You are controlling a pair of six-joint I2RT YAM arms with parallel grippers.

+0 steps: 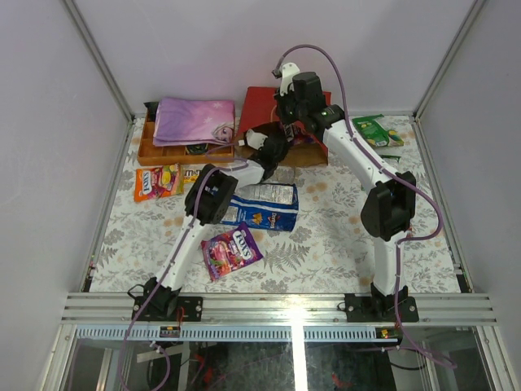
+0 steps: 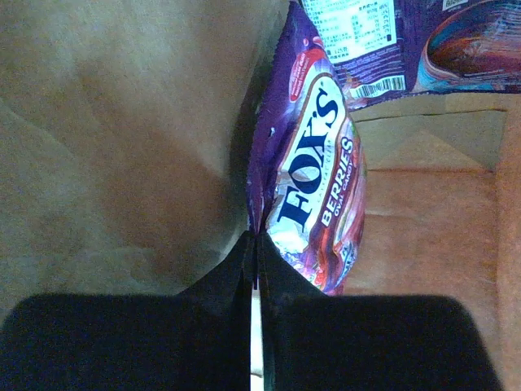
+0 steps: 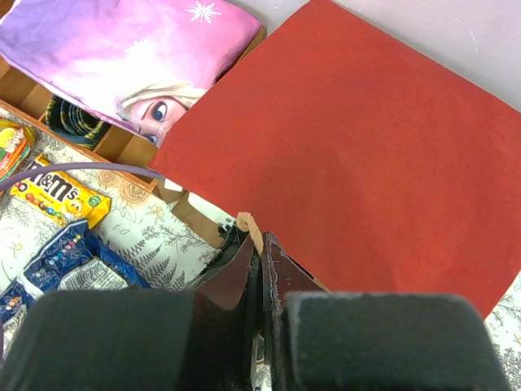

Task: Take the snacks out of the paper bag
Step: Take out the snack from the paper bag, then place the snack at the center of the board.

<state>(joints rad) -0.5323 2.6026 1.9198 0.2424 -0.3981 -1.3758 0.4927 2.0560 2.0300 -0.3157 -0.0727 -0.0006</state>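
1. Out on the left of the counter (image 1: 326, 236): an orange Fox's packet (image 1: 157, 181) and, just beside it, a yellow M&M's pack (image 3: 57, 195).
2. Out nearer the middle: the blue chip bag (image 1: 264, 205) and, nearer the arm bases, a purple Fox's packet (image 1: 231, 251).
3. The paper bag (image 1: 260, 102) lies on its side at the far middle of the counter. The left tool (image 2: 254, 243) is inside it, jaws pinched narrow on the edge of a berries packet (image 2: 313, 179), which is not yet out.
4. A second packet (image 2: 407, 41) with a barcode lies deeper in the bag, so at least two are left to take out.
5. The right tool (image 3: 260, 244) is closed narrow, apparently on the bag's kraft rim, and seems to be holding the mouth.
6. Out on the far right: a green packet (image 1: 377, 130). By this count the job looks more than half done.
7. Hidden: the top view sees only partly into the bag, and the arms cover part of its mouth.
8. The left wrist view cuts off the second packet, and anything under it cannot be told
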